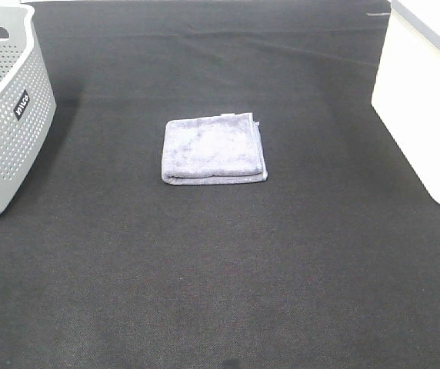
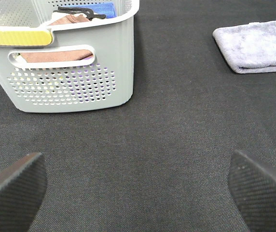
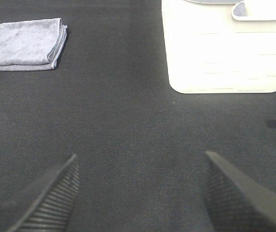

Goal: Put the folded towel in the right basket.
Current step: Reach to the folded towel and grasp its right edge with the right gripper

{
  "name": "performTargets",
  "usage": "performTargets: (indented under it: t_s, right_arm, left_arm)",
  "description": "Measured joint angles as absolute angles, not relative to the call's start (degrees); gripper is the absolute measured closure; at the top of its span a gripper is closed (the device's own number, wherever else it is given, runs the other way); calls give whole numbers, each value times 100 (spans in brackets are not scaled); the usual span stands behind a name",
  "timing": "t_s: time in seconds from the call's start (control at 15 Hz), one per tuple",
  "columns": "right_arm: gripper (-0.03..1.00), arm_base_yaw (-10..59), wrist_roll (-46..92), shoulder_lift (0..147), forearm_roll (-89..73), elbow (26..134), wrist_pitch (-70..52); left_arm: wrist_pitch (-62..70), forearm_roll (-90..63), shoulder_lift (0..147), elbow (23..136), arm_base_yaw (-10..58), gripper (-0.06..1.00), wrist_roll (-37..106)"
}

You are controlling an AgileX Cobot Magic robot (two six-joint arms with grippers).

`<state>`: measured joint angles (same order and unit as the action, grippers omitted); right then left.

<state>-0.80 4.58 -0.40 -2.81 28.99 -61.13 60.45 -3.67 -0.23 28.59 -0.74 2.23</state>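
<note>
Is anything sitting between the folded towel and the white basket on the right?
Nothing visible. Only bare black fabric mat lies between the folded grey cloth towel and the white plastic basket. The right end effector's path looks clear too.

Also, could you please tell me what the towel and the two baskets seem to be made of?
Towel: soft lilac-grey fabric, likely microfibre, judging by its fuzzy nap. Left basket: grey, matte, probably plastic, with moulded perforations. Right basket: white, smooth, likely plastic too.

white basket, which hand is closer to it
Right. The right hand faces the white basket a short way ahead of it; the left hand is over by the grey basket, with the white one out of its view.
</note>
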Motion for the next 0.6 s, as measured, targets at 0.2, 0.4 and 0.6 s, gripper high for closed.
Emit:
performTargets:
  t_s: [0.2,0.4,0.6]
  right_arm:
    - [29,-80,458,-40,-281,2899,-6113]
    - [29,-80,458,-40,-281,2899,-6113]
    - [29,-80,458,-40,-281,2899,-6113]
  left_arm:
    - [6045,-367,-23,2859,-74,-2,223]
    - [6045,-367,-23,2859,-74,-2,223]
    - [6045,-367,-23,2859,-74,-2,223]
